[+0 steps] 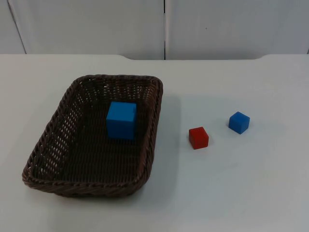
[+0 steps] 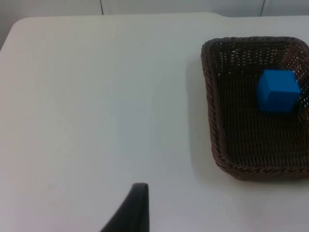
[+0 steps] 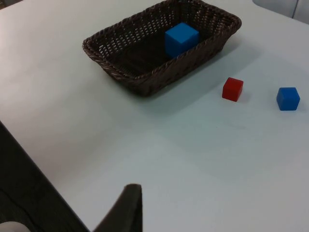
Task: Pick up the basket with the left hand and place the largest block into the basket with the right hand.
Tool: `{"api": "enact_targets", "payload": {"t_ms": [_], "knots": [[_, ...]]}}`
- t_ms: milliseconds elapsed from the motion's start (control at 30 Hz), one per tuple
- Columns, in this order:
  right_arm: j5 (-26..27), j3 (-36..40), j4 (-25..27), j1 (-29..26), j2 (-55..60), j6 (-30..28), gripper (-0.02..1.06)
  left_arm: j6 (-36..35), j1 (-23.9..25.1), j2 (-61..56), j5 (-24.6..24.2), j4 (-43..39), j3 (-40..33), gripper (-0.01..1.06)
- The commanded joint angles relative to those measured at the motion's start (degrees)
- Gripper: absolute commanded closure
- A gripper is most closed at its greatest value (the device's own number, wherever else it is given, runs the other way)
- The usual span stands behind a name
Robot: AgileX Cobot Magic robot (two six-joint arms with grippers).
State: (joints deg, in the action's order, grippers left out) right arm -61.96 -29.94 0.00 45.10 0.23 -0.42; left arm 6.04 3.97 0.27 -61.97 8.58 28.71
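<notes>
Basket: dark brown wicker basket [image 1: 63,140] rests on the white table [image 1: 241,193], left of centre in the top view; it also appears in the left wrist view [image 2: 212,121] and the right wrist view [image 3: 120,63].
Largest block: large blue cube [image 1: 121,120] sits inside the basket, toward its far right part in the top view, close to the right wall; seen again in the wrist views [image 2: 277,91] [image 3: 181,39].
Red block: small red cube [image 1: 198,137] lies on the table right of the basket, apart from it [image 3: 232,89].
Small blue block: small blue cube [image 1: 239,122] lies further right, near the red one but not touching [image 3: 287,98].
Left pincer: one black fingertip [image 2: 134,209] over bare table, well apart from the basket; whether it is open or closed cannot be told.
Right pincer: one black fingertip [image 3: 126,208] near the table's edge, well apart from basket and cubes; its state cannot be told.
Backdrop: grey partition wall [image 1: 96,24] at the table's far end.
</notes>
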Motion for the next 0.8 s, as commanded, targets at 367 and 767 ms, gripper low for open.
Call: {"api": "enact_targets", "payload": {"t_ms": [367,767], "knots": [[0.2,0.4,0.3,-9.2,-0.2,0.0,-0.01,-0.4,0.1,-0.3,0.4,-0.3,-0.3,0.0],[0.2,0.4,0.3,-24.9,-0.2,0.0,-0.01,-0.4,0.1,-0.3,0.4,-0.3,-0.3,0.0]]}}
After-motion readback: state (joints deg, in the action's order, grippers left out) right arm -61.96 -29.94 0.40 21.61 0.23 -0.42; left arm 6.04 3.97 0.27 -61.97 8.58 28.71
